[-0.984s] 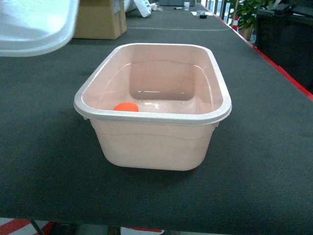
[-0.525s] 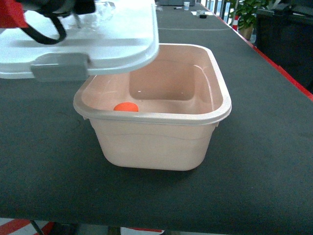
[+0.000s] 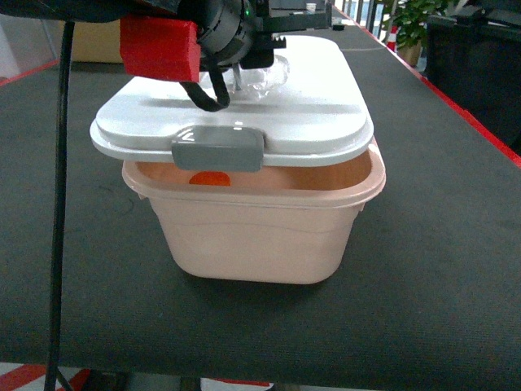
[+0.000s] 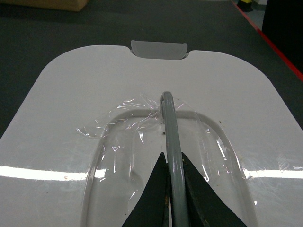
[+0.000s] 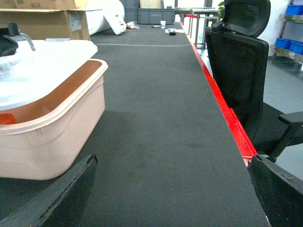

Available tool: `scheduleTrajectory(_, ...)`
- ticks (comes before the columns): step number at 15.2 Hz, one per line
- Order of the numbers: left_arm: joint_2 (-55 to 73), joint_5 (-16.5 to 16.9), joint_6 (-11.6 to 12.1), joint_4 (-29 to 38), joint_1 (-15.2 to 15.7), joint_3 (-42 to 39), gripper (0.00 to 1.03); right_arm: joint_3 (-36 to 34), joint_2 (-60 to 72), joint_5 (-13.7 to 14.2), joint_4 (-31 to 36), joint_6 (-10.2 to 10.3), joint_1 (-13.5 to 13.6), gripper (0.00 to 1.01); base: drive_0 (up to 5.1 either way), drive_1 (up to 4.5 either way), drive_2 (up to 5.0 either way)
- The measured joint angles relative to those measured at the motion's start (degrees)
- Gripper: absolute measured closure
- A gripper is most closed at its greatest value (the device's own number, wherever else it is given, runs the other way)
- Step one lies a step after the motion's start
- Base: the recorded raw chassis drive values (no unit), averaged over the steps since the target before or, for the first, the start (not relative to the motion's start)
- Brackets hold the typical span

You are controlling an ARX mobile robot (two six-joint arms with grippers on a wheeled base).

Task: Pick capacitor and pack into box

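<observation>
We see only a sliver of the capacitor (image 3: 210, 177) beneath the lid (image 3: 317, 122); the box (image 5: 52, 137) is cut off at the right wrist view's left edge.

Glossy white plastic lid (image 3: 244, 114)

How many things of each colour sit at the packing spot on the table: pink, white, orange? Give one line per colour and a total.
Pink: 1, the box
White: 1, the lid, held by its handle above the box
Orange: 1, the capacitor, inside the box
Total: 3
</observation>
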Motion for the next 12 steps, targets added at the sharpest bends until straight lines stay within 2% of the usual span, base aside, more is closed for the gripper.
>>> scheduleTrajectory(5,3.2,0.0,-0.6,-0.4,-1.5,1.1,1.01,0.0,0.0,0.0,0.0,0.0,0.0,0.03,0.0,0.00,0.0)
scheduleTrajectory(10,3.8,0.5,-0.7,-0.7,-1.5,1.4,1.01,0.0,0.0,0.0,0.0,0.0,0.0,0.03,0.0,0.00,0.0)
scheduleTrajectory(11,3.8,0.8,-0.7,0.4,-1.5,1.2,0.91,0.0,0.0,0.0,0.0,0.0,0.0,0.03,0.0,0.00,0.0)
scheduleTrajectory(12,3.8,0.9,-0.7,1.6,-1.4,1.1,0.76,0.0,0.0,0.0,0.0,0.0,0.0,0.03,0.0,0.00,0.0)
